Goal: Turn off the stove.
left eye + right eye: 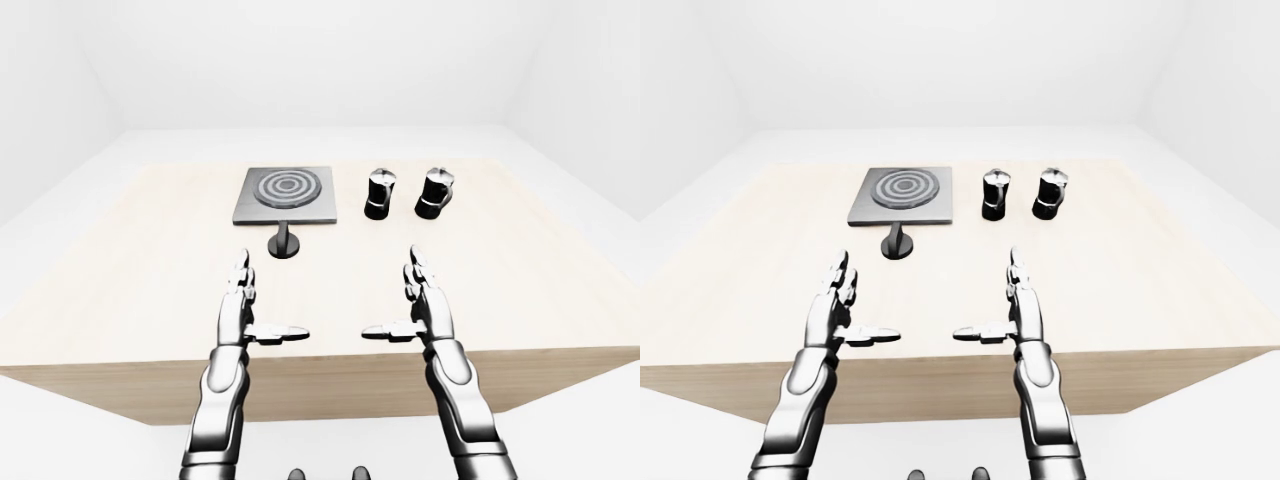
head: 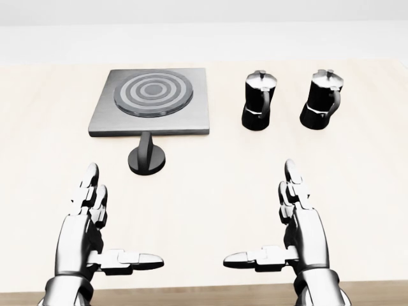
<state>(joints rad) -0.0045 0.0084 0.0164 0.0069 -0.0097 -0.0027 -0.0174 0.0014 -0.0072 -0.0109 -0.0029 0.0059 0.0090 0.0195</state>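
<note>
A grey square stove (image 2: 151,102) with concentric rings lies on the pale wooden table (image 2: 210,178), upper left in the head view. Its black round knob (image 2: 146,157) stands just below the stove's lower edge, with its handle bar pointing up toward the stove. My left hand (image 2: 95,223) hovers open below and left of the knob, fingers straight and thumb out to the right. At the lower right my right hand (image 2: 287,223) mirrors it, open, thumb pointing left. Neither hand touches anything.
Two black and silver moka pots (image 2: 259,101) (image 2: 321,99) stand side by side to the right of the stove. The table's near edge (image 1: 320,365) runs just under my wrists. White floor and walls surround the table.
</note>
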